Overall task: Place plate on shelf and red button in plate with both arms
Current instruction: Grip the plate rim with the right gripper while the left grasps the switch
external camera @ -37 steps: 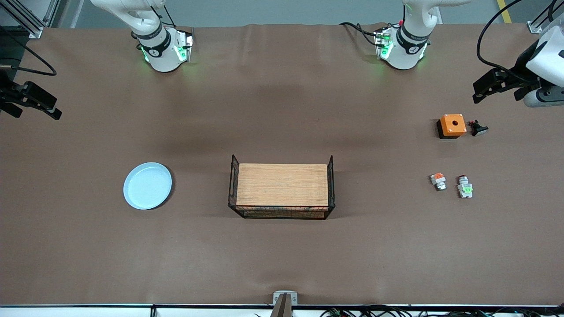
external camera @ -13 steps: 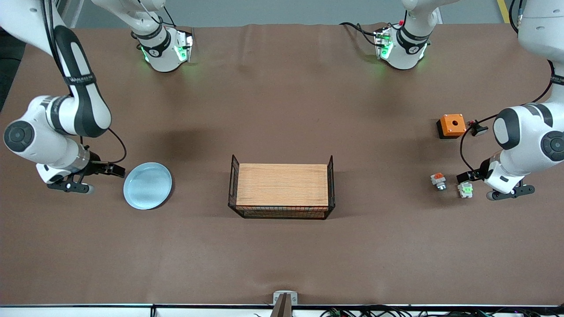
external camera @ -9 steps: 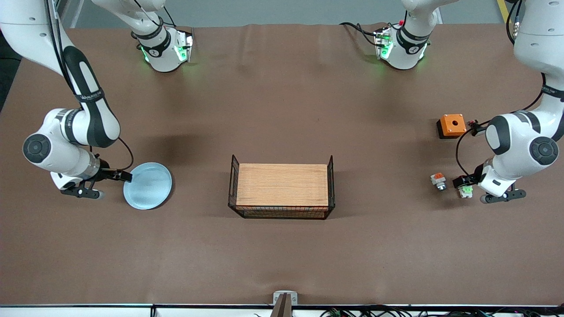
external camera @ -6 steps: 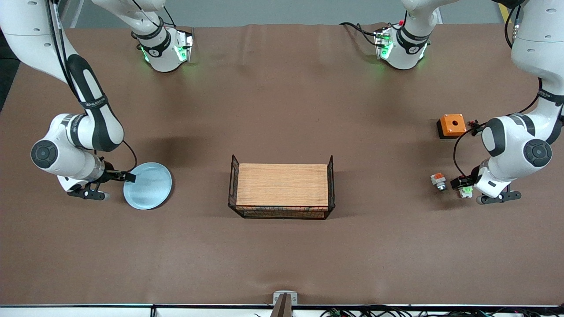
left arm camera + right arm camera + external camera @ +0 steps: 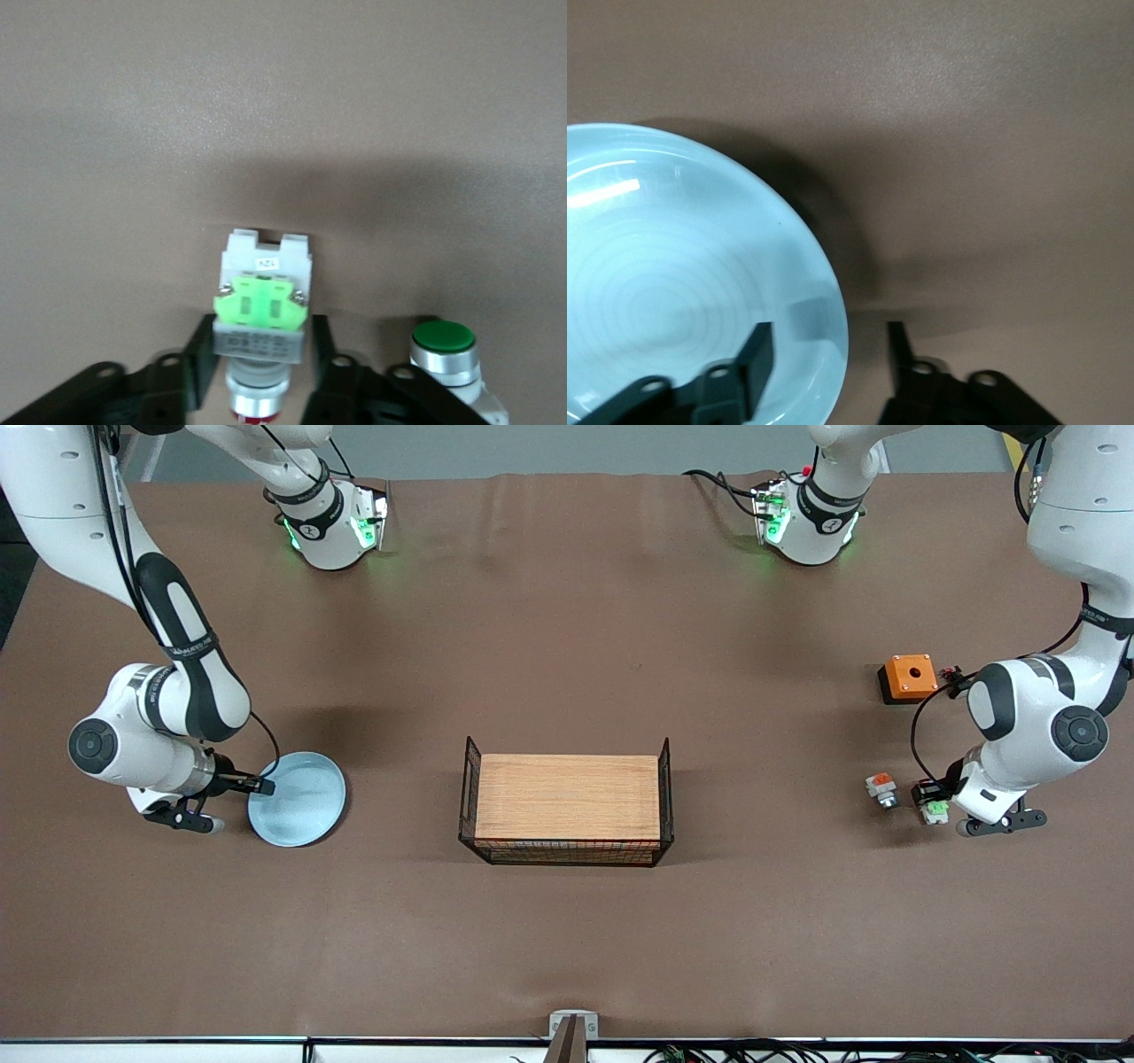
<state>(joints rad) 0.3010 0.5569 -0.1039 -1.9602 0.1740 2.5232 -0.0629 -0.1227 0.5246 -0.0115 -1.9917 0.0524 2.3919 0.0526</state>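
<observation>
The pale blue plate (image 5: pixel 301 802) lies on the table toward the right arm's end. My right gripper (image 5: pixel 255 786) is open at the plate's rim. In the right wrist view one finger (image 5: pixel 755 354) is over the inside of the plate (image 5: pixel 673 283) and the other is outside the rim. The red button module (image 5: pixel 935 810), white with a green tab, lies toward the left arm's end. My left gripper (image 5: pixel 928 794) is open and low around it. In the left wrist view the module (image 5: pixel 262 305) sits between the two fingers (image 5: pixel 202 359), its red cap toward the gripper.
A wire basket (image 5: pixel 567 854) holding a wooden board stands mid-table. A white module with an orange tab (image 5: pixel 881 788) lies beside the red button. A green-capped part (image 5: pixel 446 350) shows close by in the left wrist view. An orange box with a hole (image 5: pixel 909 677) lies farther from the front camera.
Both arms have come in from the table's ends and lowered. The right gripper has slid onto the plate's rim. The left gripper has closed in around the red button module.
</observation>
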